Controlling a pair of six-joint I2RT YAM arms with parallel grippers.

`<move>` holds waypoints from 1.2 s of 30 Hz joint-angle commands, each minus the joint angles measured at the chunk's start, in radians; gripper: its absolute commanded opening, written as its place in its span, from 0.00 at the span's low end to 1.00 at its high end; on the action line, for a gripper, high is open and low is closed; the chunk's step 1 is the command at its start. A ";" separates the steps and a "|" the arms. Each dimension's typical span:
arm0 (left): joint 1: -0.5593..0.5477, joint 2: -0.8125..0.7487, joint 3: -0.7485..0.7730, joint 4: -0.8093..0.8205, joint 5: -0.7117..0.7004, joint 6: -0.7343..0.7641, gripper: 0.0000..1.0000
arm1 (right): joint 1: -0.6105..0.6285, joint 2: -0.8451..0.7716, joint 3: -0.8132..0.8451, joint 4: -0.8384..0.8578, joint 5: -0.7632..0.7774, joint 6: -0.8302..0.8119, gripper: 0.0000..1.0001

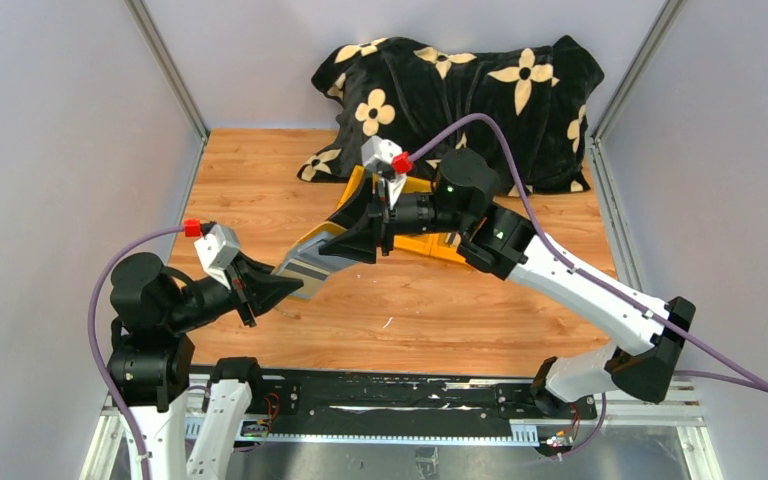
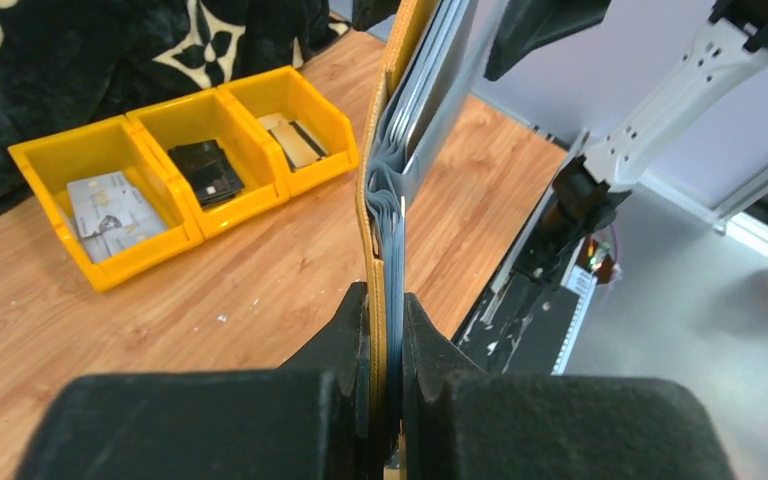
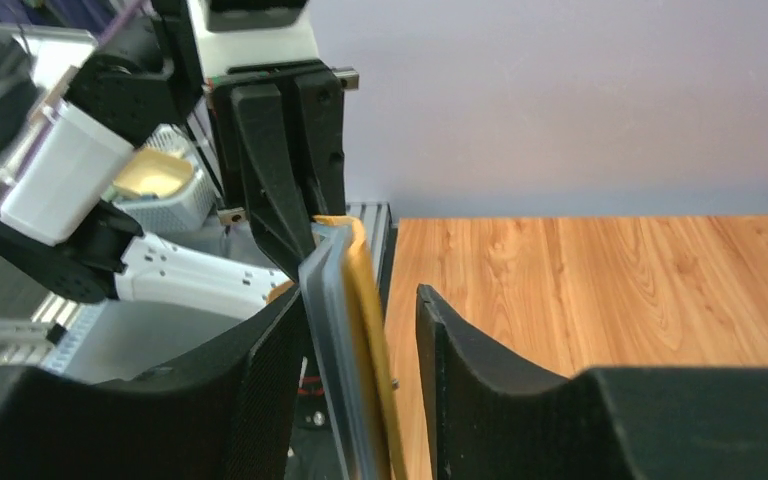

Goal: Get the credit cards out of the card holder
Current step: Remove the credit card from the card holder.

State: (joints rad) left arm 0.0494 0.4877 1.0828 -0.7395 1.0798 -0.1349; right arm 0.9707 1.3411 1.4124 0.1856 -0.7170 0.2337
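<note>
The mustard-yellow card holder [image 1: 310, 262] hangs above the table between my two grippers. My left gripper [image 1: 278, 285] is shut on its near end; in the left wrist view the fingertips [image 2: 387, 310] pinch the yellow leaf [image 2: 370, 200] and the grey sleeves [image 2: 430, 90]. My right gripper [image 1: 345, 235] is open, one finger on each side of the far end. In the right wrist view the holder [image 3: 365, 300] stands edge-on between the fingers, close to the left one and apart from the right one. I cannot tell cards from sleeves inside it. Pale grey cards [image 2: 110, 205] lie in the bin.
A yellow three-compartment bin [image 2: 150, 250] stands on the wooden table, partly behind my right arm in the top view [image 1: 430, 245]. Its middle compartment holds black cards [image 2: 205, 170], its right one more cards [image 2: 295, 140]. A black flowered cushion [image 1: 460, 90] lies at the back.
</note>
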 commanded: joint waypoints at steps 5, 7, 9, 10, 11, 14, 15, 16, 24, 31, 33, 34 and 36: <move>0.003 0.020 0.036 -0.100 0.031 0.218 0.00 | 0.035 0.089 0.157 -0.433 -0.059 -0.274 0.39; 0.003 0.022 0.043 -0.118 0.025 0.254 0.00 | 0.038 0.089 0.171 -0.438 -0.099 -0.283 0.38; 0.003 0.028 0.052 -0.145 0.010 0.304 0.00 | 0.040 0.087 0.189 -0.457 -0.106 -0.300 0.33; 0.003 0.032 0.055 -0.160 0.001 0.330 0.00 | 0.041 0.088 0.200 -0.465 -0.103 -0.307 0.28; 0.003 0.035 0.056 -0.172 -0.008 0.350 0.00 | 0.042 0.090 0.208 -0.476 -0.098 -0.313 0.21; 0.003 0.032 0.047 -0.179 -0.044 0.397 0.09 | 0.042 0.101 0.233 -0.479 -0.067 -0.307 0.00; 0.002 0.030 0.042 -0.181 -0.050 0.408 0.25 | 0.041 0.102 0.230 -0.460 -0.049 -0.286 0.00; 0.003 0.028 0.040 -0.183 -0.050 0.412 0.39 | 0.040 0.097 0.221 -0.427 -0.023 -0.263 0.00; 0.002 0.006 0.038 -0.097 0.050 0.193 0.63 | 0.020 -0.087 -0.162 0.357 0.118 0.180 0.00; 0.003 -0.124 -0.145 0.553 0.027 -0.441 0.58 | 0.021 -0.129 -0.297 0.598 0.191 0.358 0.00; 0.003 -0.113 -0.155 0.626 0.011 -0.533 0.55 | 0.022 -0.138 -0.337 0.662 0.209 0.403 0.00; 0.003 -0.106 -0.151 0.646 0.003 -0.561 0.53 | 0.022 -0.143 -0.355 0.685 0.216 0.416 0.00; 0.003 -0.101 -0.147 0.688 -0.019 -0.606 0.50 | 0.022 -0.146 -0.379 0.723 0.228 0.441 0.00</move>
State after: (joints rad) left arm 0.0502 0.3748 0.9405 -0.2947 1.1027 -0.4904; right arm 0.9985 1.2232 1.0771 0.6903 -0.5465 0.5594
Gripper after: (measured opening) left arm 0.525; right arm 0.156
